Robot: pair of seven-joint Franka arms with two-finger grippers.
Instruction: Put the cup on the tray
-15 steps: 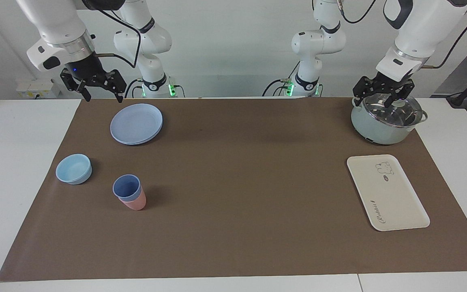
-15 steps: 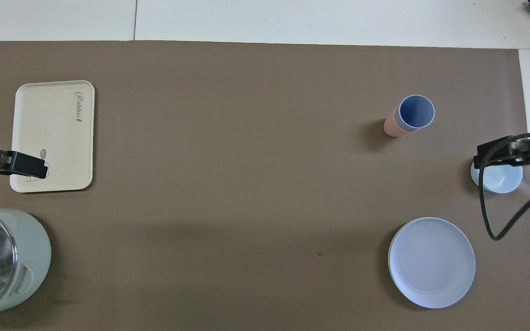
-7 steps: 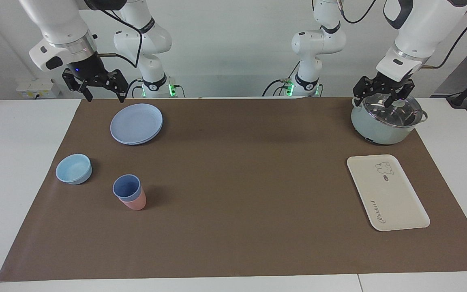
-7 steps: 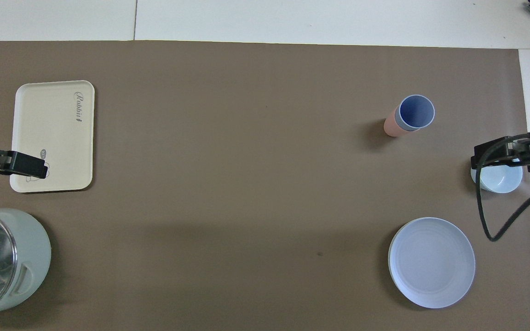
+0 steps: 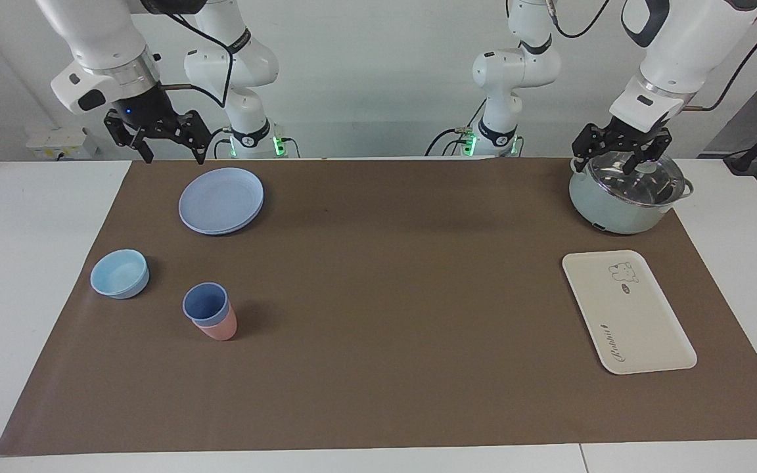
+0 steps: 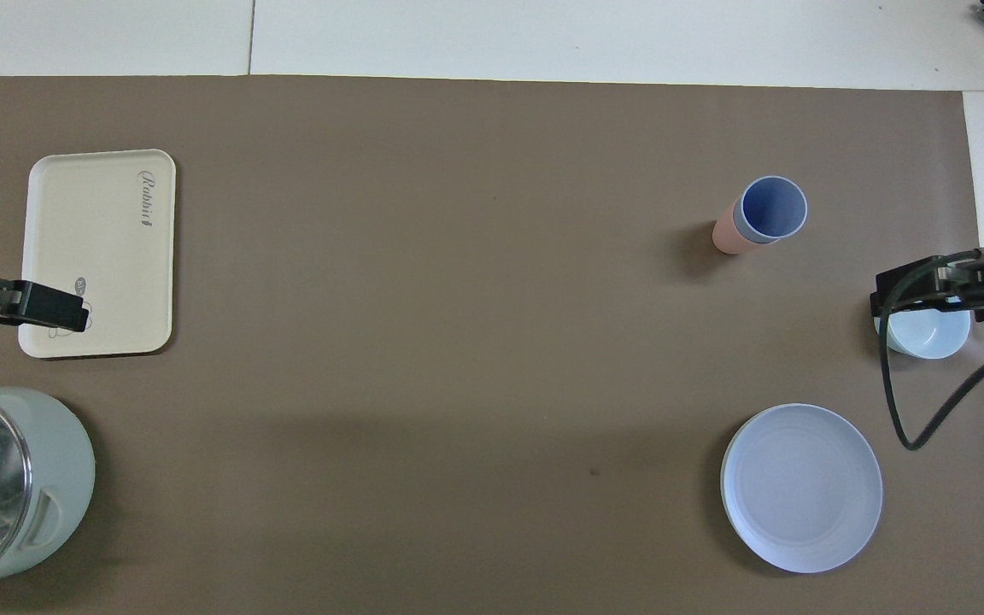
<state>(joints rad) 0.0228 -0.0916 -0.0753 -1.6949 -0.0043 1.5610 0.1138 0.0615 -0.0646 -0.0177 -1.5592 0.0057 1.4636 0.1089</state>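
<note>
Black fingers spread wide and holding nothing: that is my right gripper (image 5: 167,147), hanging high in the air over the brown mat (image 5: 391,276), between the stacked blue plates (image 5: 221,200) and the cups. From the facing view I can see both its fingertips apart and well clear of the table. The overhead view gives me only a dark tip of it and its looping cable, drawn across the light-blue bowl (image 6: 928,333), which would look like contact if I trusted that view alone.

My left gripper (image 5: 620,152) waits high over the mat beside the pale green pot (image 5: 621,203), jaws parted, gripping nothing. Overhead, only one black finger (image 6: 43,306) shows, lying across the bear-drawing corner of the tray (image 6: 99,256); the facing view shows it is up in the air and apart from the tray.

The cup (image 5: 206,303), periwinkle blue, sits nested in a salmon-pink cup (image 5: 219,328) toward the right arm's end of the table, farther from the robots than the plates and beside the bowl. The facing view shows the pink cup's wall below the blue rim; overhead I mostly see the blue cup's inside.

The tray lies flat toward the left arm's end, farther from the robots than the pot, well apart from the cup.
</note>
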